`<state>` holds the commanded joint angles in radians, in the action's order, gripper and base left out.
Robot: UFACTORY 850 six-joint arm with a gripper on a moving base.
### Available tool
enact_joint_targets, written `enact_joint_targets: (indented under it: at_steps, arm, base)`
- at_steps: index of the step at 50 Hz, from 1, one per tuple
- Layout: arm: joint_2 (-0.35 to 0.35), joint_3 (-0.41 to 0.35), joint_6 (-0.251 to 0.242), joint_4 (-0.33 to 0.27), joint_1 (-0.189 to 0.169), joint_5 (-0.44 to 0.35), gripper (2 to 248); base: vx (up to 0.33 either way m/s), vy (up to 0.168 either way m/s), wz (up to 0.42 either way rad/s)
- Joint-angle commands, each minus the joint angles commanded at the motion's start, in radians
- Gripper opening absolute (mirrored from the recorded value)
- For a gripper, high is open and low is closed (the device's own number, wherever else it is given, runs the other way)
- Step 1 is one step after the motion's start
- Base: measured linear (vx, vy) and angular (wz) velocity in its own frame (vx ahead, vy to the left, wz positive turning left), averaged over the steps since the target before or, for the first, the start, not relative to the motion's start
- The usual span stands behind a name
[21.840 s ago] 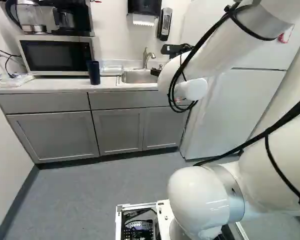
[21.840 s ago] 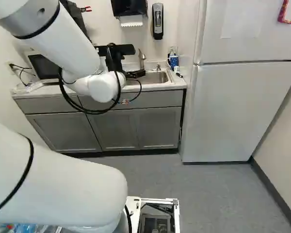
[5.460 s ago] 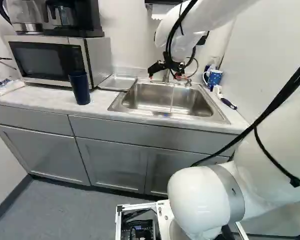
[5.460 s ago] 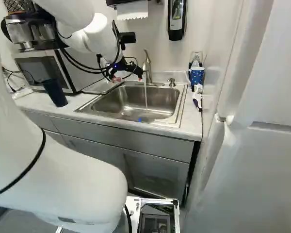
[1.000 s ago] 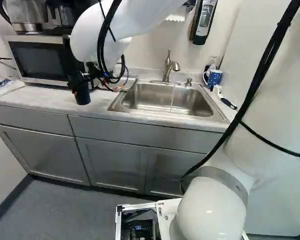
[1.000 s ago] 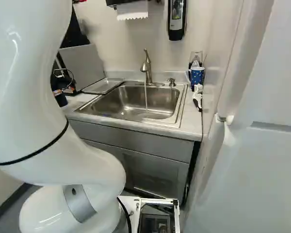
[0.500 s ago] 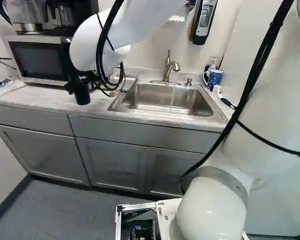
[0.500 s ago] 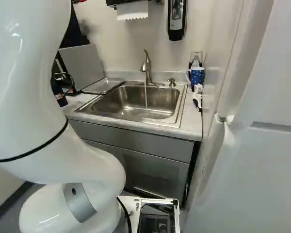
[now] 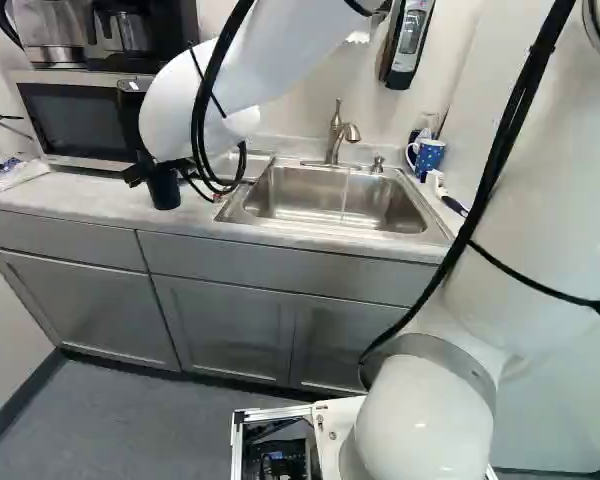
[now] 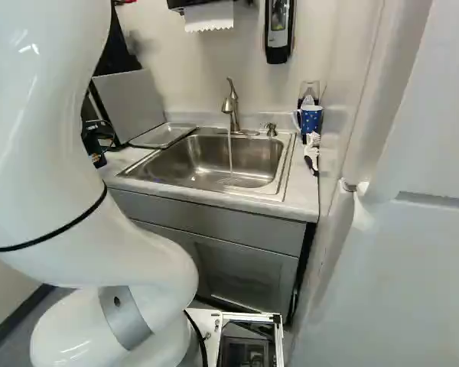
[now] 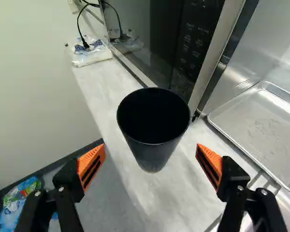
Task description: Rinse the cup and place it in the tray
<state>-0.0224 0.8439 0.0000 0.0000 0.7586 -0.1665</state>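
A robot's claw (image 11: 151, 149), fingers spread wide and grasping nothing, faces an upright dark cup (image 11: 153, 155) just ahead, lined up with its gap.

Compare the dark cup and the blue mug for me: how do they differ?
The dark cup is plain; the blue mug has pale spots. The cup shows no handle, while the mug has one. The cup stands in front of the microwave, the mug beyond the sink's opposite side. Both look upright.
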Motion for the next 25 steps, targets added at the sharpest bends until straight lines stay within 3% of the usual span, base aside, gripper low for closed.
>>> enact_joint_targets:
  at_steps: [25]
  arm:
    - [0.009,-0.047,0.000,0.000,0.004,-0.177,247]
  base:
    - [0.000,0.000,0.000]
